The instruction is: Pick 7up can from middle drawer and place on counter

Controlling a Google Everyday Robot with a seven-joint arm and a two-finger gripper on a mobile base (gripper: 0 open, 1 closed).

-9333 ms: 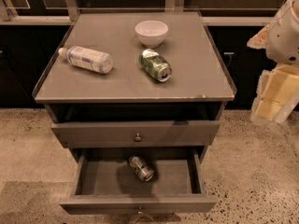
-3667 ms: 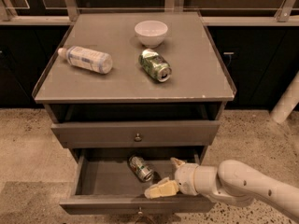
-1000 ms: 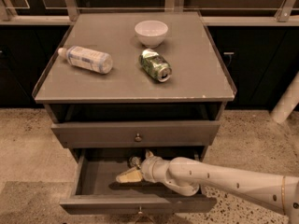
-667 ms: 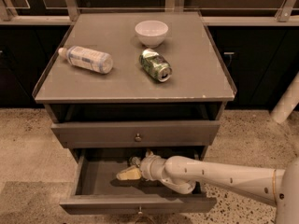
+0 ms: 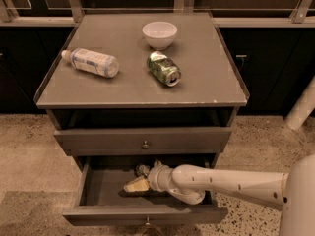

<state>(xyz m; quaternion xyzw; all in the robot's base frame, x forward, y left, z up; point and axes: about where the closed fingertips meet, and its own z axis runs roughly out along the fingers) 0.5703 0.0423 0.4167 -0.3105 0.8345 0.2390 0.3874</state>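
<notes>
Now the arm reaches deep into the middle drawer [image 5: 98,191], whereas nine seconds back it stood clear of the cabinet and the 7up can [image 5: 142,170] lay in plain sight on the drawer floor. Against the moment just before, hardly anything differs: the gripper [image 5: 137,184] sits at nearly the same spot, left of centre in the drawer. The can lies toward the back of the drawer, just behind the gripper. From where I stand only a silver end and a sliver of dark body show; the white wrist covers the rest. The gripper's pale tip points left and lies low over the grey floor, right beside the can, perhaps touching it, though the arm blocks the meeting point. The gripper is spread wide; whether it has hold of anything I cannot tell. The drawer stands pulled out. Up on the counter [image 5: 123,90] a plastic bottle [image 5: 91,62] and a dented green can [image 5: 164,69] lie on their sides and a white bowl [image 5: 159,34] stands upright, all as earlier.
</notes>
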